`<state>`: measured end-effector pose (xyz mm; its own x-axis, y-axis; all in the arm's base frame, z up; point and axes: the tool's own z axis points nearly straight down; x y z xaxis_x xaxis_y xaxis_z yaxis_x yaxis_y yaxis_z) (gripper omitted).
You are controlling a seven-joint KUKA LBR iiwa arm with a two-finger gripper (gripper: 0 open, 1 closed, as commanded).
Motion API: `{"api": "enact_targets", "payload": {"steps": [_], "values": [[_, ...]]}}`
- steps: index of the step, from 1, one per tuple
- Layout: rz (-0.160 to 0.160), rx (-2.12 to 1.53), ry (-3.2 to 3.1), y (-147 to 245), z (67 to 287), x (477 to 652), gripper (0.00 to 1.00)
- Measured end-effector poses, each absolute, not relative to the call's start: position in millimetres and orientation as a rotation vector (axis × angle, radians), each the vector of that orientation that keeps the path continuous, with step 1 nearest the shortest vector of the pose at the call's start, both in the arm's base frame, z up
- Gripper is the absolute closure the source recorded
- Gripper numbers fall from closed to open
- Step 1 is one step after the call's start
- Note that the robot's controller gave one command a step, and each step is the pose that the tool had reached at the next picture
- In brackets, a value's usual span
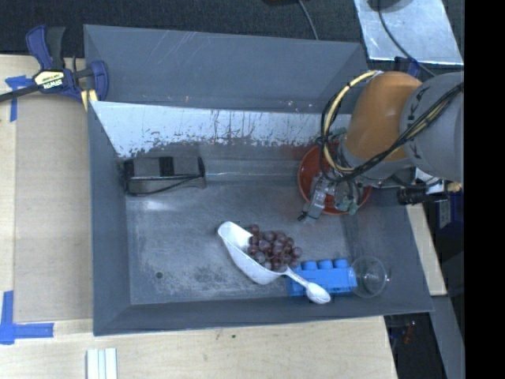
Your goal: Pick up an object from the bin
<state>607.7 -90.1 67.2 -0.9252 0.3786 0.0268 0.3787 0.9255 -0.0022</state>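
Grey sloping walls of the metal bin (237, 77) close in a scuffed floor with a handful of loose things on it, and the arm comes in from the right under its orange cover (379, 125). At the arm's tip, the pincer (314, 205) hangs low at the right side of the bin floor, its tip at the lower left rim of a round red dish (308, 174) that lies partly hidden under the wrist. Whether the pincer is spread or pressed together I cannot tell, and nothing can be made out in its grip. By my reading the pick is not yet done: every thing in view lies on the bin floor, so the grasp and the lift out are both left. The red dish is the nearest thing, right beside and partly beneath the pincer, though touch cannot be confirmed. Farther out, below and to the left, a bunch of dark purple grapes (272, 248) rests in a white scoop (235, 242), clearly apart from the pincer. Along the near wall a blue toy brick (330, 275) lies against the scoop's handle, with a clear plastic cup (369, 276) just beside it. Well apart, at the far left by the back wall, lies a flat black stapler-like thing (162, 174)
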Motion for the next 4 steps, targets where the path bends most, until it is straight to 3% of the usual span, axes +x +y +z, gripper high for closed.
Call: {"api": "enact_targets", "payload": {"steps": [1, 4], "values": [[-0.005, -0.601, -3.056, -90.1, 67.2, 607.7, 1.00], [-0.004, -0.598, -3.048, -90.7, 107.9, 605.0, 1.00]]}}
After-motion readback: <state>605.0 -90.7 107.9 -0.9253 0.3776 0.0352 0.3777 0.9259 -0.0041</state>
